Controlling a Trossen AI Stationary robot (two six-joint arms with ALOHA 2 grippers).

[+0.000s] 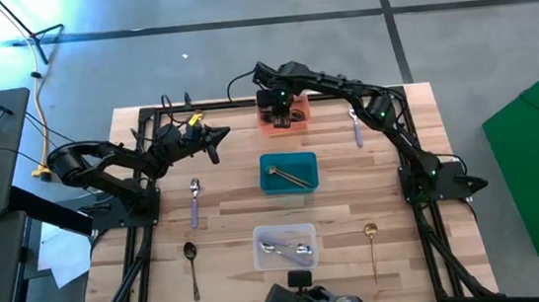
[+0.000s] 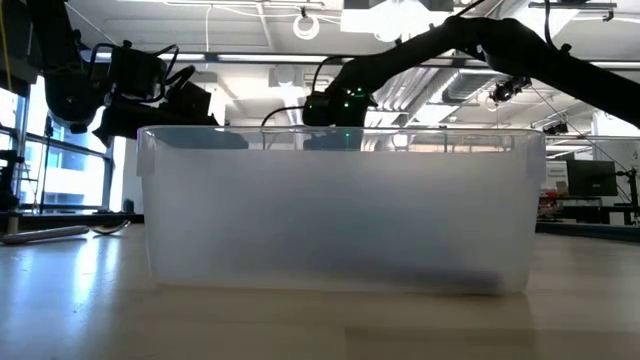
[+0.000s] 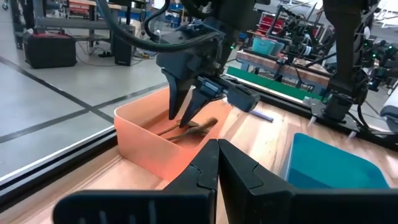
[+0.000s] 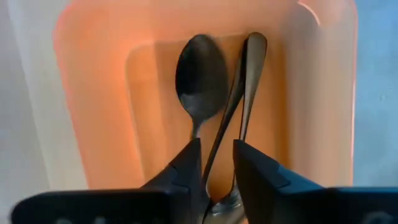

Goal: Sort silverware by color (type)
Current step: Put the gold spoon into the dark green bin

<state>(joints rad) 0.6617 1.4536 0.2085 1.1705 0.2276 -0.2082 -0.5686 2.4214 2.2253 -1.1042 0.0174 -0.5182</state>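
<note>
My right gripper (image 1: 283, 118) points down into the orange bin (image 1: 298, 115) at the table's far middle, open. Its fingers stand on either side of a black utensil's handle (image 4: 219, 140), with a gap showing. A black spoon (image 4: 200, 81) and another black handle (image 4: 252, 59) lie flat on the bin's floor. The left wrist view shows the right gripper (image 3: 186, 115) over that bin (image 3: 140, 134). My left gripper (image 3: 217, 148) is shut and empty, hovering at the table's far left (image 1: 214, 141).
A teal bin (image 1: 273, 185) holds gold pieces; a clear bin (image 1: 260, 256) near the front holds silver ones. Loose on the table lie a silver spoon (image 1: 195, 200), a black spoon (image 1: 192, 268), a gold spoon (image 1: 372, 245) and a silver piece (image 1: 356, 128).
</note>
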